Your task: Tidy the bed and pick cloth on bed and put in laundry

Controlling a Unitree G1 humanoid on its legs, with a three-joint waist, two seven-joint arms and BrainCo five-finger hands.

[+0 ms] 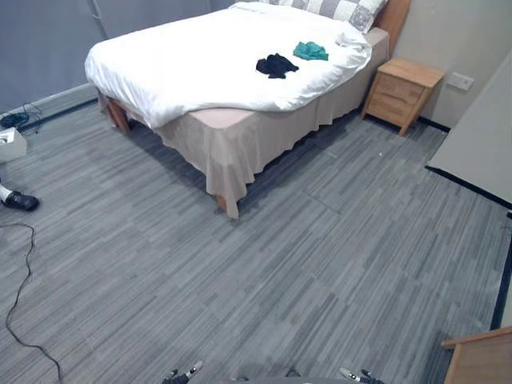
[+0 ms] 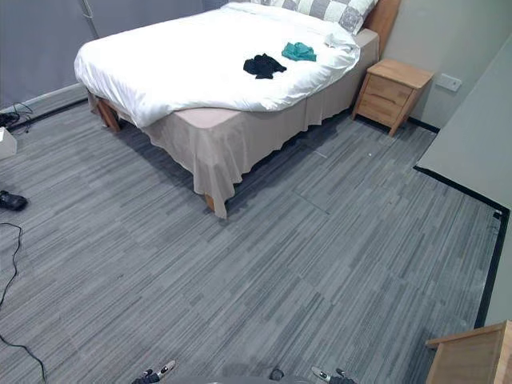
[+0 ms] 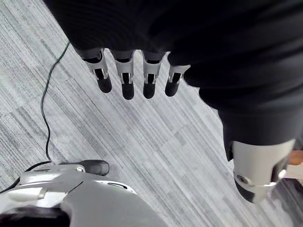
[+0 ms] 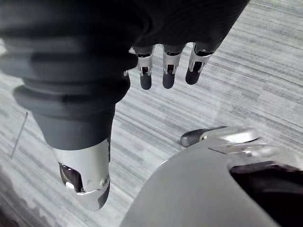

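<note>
Left wrist view: the left robot hand point(image 3: 127, 78) hangs released and empty above the floor point(image 3: 142, 142). Right wrist view: the right robot hand point(image 4: 170, 68) does likewise. Eye view: nothing looks done yet. Two cloths, a black cloth point(image 1: 277, 66) and a teal cloth point(image 1: 310, 51), lie on the one bed point(image 1: 184, 56), far ahead of both hands.

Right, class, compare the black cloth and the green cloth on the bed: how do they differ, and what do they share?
Colour: the black cloth is dark, the green cloth teal.
Place: the green cloth lies nearer the pillows, the black cloth farther from them.
Spread: the black cloth looks slightly wider than the green cloth.
Both lie crumpled on the white duvet, apart from each other.
</note>
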